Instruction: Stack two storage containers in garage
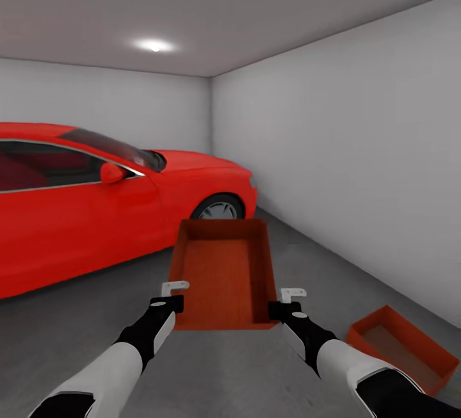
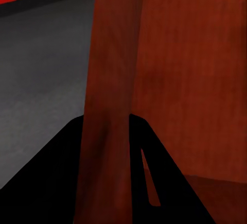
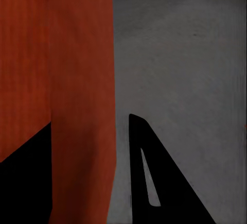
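Between the left gripper (image 1: 174, 296) and the right gripper (image 1: 286, 301), one red-orange storage container (image 1: 223, 272) is held above the floor (image 1: 77, 335), each gripper clamped on a side wall. A second container (image 1: 400, 347) is seen resting on the dark grey concrete beside the right arm, near the white-grey wall (image 1: 346, 149). A red car (image 1: 96, 207) is parked to the left.

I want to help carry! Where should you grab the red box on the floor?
Probably by its two thin side walls, coming down from above. The box on the floor is open-topped with no handles, like the carried box, which the left tool and right tool pinch by its sides.
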You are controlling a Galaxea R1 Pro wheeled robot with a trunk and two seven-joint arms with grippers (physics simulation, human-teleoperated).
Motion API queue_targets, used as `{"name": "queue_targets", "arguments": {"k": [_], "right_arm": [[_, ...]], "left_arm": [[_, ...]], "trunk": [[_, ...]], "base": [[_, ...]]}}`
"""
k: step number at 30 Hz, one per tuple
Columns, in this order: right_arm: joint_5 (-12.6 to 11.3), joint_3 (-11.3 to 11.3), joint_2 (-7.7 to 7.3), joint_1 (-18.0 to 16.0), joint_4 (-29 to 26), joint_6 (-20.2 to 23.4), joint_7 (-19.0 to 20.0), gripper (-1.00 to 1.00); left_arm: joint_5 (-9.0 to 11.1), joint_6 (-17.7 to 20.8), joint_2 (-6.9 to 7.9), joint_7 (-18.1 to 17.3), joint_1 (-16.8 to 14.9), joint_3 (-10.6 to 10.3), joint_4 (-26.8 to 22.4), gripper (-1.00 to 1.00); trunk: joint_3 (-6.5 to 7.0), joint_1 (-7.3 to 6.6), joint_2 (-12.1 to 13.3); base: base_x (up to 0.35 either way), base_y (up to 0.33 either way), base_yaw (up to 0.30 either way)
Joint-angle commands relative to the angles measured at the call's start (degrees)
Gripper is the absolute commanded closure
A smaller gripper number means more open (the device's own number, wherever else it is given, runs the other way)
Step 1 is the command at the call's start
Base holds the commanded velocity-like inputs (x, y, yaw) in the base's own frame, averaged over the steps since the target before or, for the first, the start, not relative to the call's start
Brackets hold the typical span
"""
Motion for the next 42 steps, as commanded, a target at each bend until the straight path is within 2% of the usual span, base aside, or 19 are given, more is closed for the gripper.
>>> {"name": "queue_targets", "arguments": {"k": [1, 42], "right_arm": [[-0.46, -1.86, -1.33, -0.02, 0.13, -0.27, -1.11, 1.00], [-0.46, -1.86, -1.33, -0.02, 0.17, -0.35, -1.16, 1.00]], "left_arm": [[-1.20, 0.48, 0.04, 3.05, -0.02, 1.17, -0.32, 1.00], [-1.20, 0.48, 0.04, 3.05, -0.02, 1.17, -0.38, 1.00]], "trunk": [[-0.02, 0.05, -0.04], [-0.02, 0.05, -0.04]], "base": [[0.322, 0.000, -0.282], [0.322, 0.000, -0.282]]}}
